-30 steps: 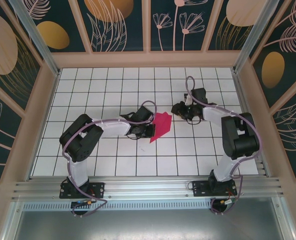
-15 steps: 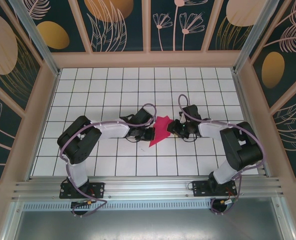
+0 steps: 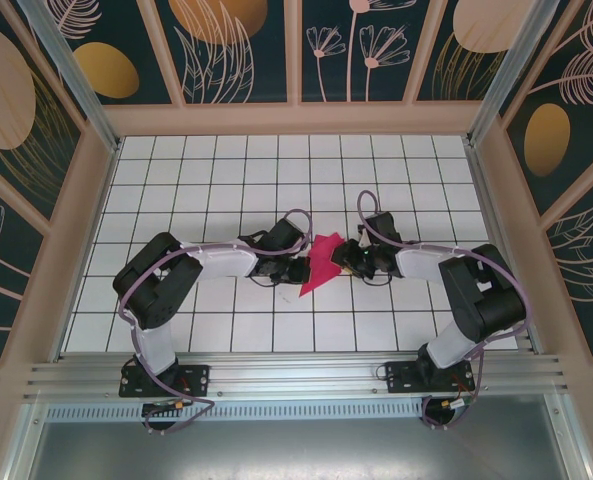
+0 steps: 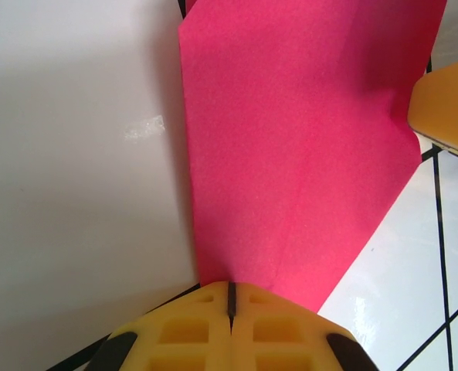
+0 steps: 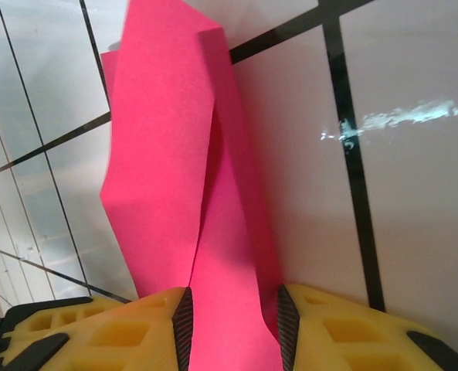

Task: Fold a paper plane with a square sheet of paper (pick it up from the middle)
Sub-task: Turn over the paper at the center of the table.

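View from above: clenching the left hand (image 3: 298,268) on the left edge of the square sheet of paper (image 3: 321,262), already creased into a narrow pointed shape, near the middle of the tiled desk (image 3: 226,180). Pressing the right hand (image 3: 348,258) up to the opposite edge, so bracketing the paper from both sides. Comparing with a second ago: then keeping the right hand well apart from the sheet, farther back and to the right. Half a second ago, just reaching its right edge. Now sitting closer to the left hand, with the paper looking narrower. Nudging the left hand only slightly toward the front.

Left wrist: showing the left hand (image 4: 230,292) fully clenched, fingertips meeting in a thin slit and pinching the near edge of the sheet (image 4: 290,154). Fanning the paper away over the white desk (image 4: 74,170), with a faint crease running up from the grip. Catching also a yellow finger (image 4: 446,108) of the right hand at the sheet's far right edge, a detail too small to judge from above.

Right wrist: showing the right hand (image 5: 232,332) partly released, ribbed pads (image 5: 184,325) standing apart with a raised fold of the sheet (image 5: 163,154) running between them, close against both. Revealing overlapping layers and a ridge not legible elsewhere. Not telling whether squeezing that fold.
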### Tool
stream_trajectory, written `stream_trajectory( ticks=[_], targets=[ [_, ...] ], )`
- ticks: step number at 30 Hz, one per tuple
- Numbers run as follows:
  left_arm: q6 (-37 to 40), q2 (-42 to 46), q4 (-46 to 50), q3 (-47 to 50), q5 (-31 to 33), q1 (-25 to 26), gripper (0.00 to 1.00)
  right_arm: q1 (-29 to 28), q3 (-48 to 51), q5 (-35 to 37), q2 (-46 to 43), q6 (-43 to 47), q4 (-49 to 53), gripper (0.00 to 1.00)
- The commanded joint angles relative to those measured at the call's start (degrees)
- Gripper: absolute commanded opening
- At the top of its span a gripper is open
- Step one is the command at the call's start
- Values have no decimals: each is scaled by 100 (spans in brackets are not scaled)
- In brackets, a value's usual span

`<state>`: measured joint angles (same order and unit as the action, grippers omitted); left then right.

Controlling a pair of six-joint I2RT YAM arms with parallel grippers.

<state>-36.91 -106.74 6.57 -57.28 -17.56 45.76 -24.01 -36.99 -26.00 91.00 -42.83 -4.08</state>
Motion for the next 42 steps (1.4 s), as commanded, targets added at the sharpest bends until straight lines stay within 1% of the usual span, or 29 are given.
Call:
stream_trajectory(
  ticks=[1,7,15,20,26,29,42],
  targets=[
    [-43,-312,1026,391,-259,148,0,-47,112,-255,-136,-217,-388,36],
    [-104,-243,917,434,-334,151,1,-34,123,-184,-119,-125,-399,37],
    [-334,-111,802,542,-208,151,2,34,184,262,-391,76,182,37],
    [-473,-50,635,641,-241,149,2,37,422,38,-439,-149,28,38],
    [-516,-38,557,673,-304,153,2,8,721,-16,-598,-474,-261,37],
    [-517,-23,501,684,-365,152,2,10,867,-255,-613,-556,-661,37],
    [-641,46,168,748,-684,153,2,8,755,-473,-524,-662,-1040,36]
  ],
)
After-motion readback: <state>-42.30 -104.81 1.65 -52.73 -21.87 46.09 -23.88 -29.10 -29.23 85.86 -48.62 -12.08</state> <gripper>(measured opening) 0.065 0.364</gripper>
